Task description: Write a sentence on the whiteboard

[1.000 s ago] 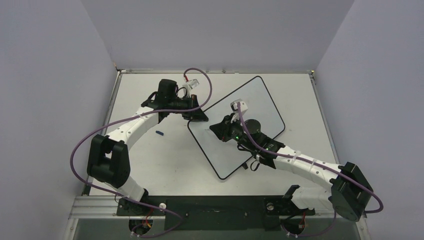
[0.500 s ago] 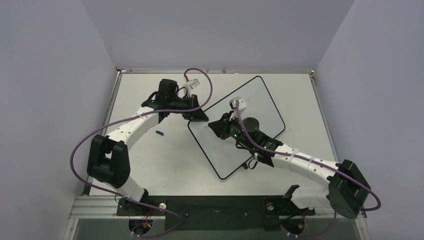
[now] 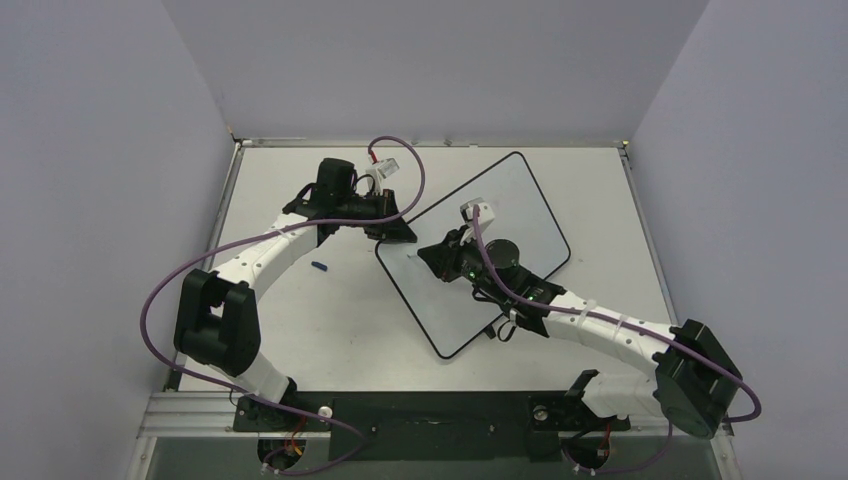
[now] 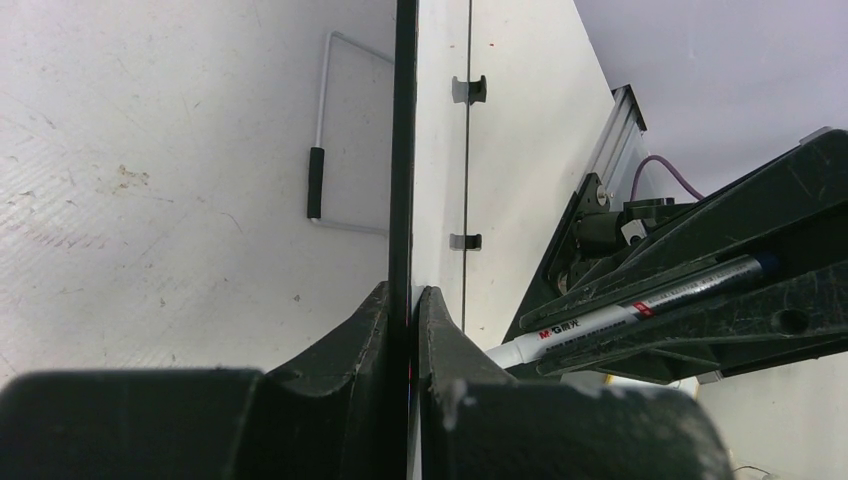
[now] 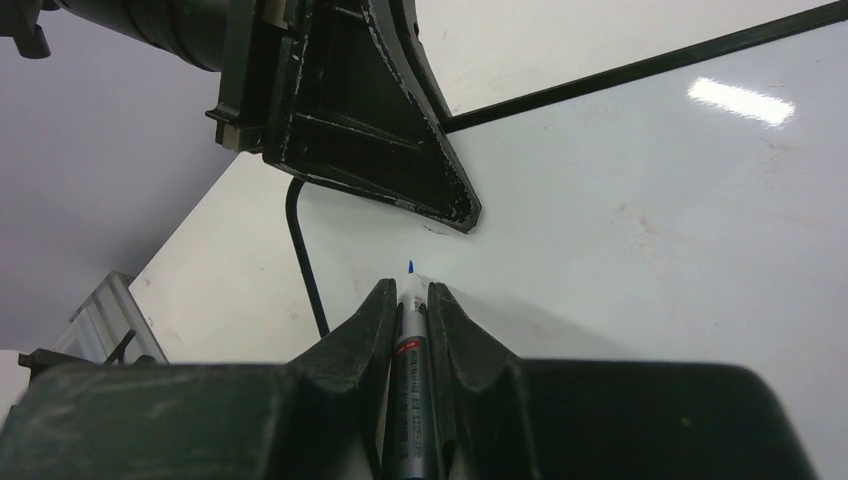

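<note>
The whiteboard (image 3: 530,195) lies skewed on the table's (image 3: 300,320) right half. Our left gripper (image 4: 408,295) pinches its edge; our right gripper (image 5: 410,288) clamps a blue marker (image 5: 411,340), tip near the surface. No lettering shows, so we judge writing is only starting; next, press down and stroke.

The left pincer (image 3: 400,233) blocks the whiteboard (image 3: 520,205) corner beside the marker (image 5: 409,300) (the far half lies open)
</note>
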You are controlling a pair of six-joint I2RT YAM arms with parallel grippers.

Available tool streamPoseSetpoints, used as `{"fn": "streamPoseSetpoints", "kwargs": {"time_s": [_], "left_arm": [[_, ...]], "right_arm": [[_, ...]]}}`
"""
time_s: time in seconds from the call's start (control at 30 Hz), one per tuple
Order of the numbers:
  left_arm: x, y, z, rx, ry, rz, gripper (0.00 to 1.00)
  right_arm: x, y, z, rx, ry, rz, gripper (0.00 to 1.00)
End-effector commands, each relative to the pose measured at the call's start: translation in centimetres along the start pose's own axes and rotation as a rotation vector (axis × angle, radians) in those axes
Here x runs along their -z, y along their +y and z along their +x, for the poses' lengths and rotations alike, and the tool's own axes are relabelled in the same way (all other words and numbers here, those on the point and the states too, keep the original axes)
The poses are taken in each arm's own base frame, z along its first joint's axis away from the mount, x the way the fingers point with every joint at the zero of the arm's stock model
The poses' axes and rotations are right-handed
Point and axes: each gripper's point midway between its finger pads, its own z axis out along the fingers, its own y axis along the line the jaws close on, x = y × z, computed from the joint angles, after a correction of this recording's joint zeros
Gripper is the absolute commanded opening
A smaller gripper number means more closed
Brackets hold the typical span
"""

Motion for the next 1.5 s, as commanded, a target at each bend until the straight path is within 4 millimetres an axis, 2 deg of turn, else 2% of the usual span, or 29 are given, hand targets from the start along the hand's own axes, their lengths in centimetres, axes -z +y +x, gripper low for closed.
{"fn": "streamPoseSetpoints", "kwargs": {"time_s": [0.0, 0.33, 0.63, 0.9, 1.07, 1.3, 1.43, 1.47], "left_arm": [[0.1, 1.6, -0.8, -0.111, -0.027, -0.118, 0.0], [0.1, 1.6, -0.8, -0.112, -0.028, -0.119, 0.0], [0.1, 1.5, -0.9, -0.115, -0.029, -0.118, 0.0], [0.1, 1.5, -0.8, -0.115, -0.028, -0.117, 0.0], [0.1, 1.5, -0.9, -0.116, -0.029, -0.119, 0.0], [0.2, 1.4, -0.8, -0.116, -0.028, -0.118, 0.0], [0.1, 1.5, -0.7, -0.115, -0.027, -0.118, 0.0], [0.1, 1.5, -0.7, -0.115, -0.027, -0.118, 0.0]], "right_arm": [[0.5, -0.5, 1.3, 0.01, 0.018, 0.019, 0.0], [2.1, -1.1, 2.3, 0.015, 0.039, 0.055, 0.0], [3.5, -2.1, 4.6, 0.013, 0.077, 0.096, 0.0], [4.1, -1.5, 5.5, 0.012, 0.092, 0.086, 0.0], [4.0, 0.0, 4.7, 0.012, 0.078, 0.051, 0.0], [2.6, 1.7, 2.9, 0.026, 0.052, 0.024, 0.0], [1.7, 2.3, 0.9, 0.055, 0.027, 0.037, 0.0], [1.5, 2.7, -0.2, 0.059, 0.012, 0.035, 0.0]]}}
